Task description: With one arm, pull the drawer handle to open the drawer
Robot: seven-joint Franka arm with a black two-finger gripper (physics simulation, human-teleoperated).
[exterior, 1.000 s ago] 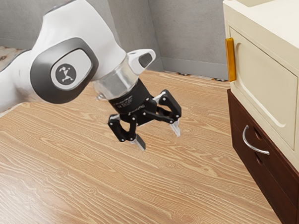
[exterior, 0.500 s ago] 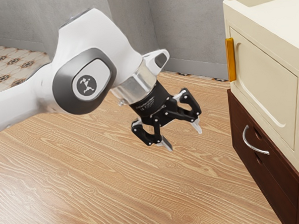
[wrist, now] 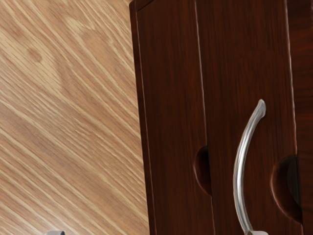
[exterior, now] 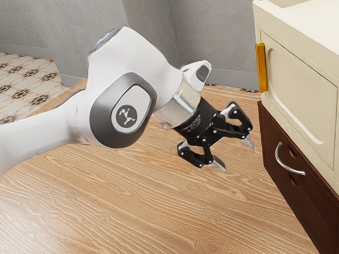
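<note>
Observed black two-finger gripper [exterior: 236, 155] near dark-brown wooden drawer [wrist: 244, 54], with jaws spread and released. Located curved silver metal handle [wrist: 238, 176] on drawer's front, below cream cabinet's [exterior: 303, 93] lower edge.

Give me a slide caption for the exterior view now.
Open gripper near the dark cabinet's curved silver handle.

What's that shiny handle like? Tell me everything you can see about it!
The handle is a slim, silvery bar that looks like smooth, shiny metal. It curves like a bow across the dark brown, wood-looking drawer front, with a scooped notch on each side of it. It looks whole, with light streaks along it. The drawer looks shut. My gripper is open and apart from the handle.
</note>
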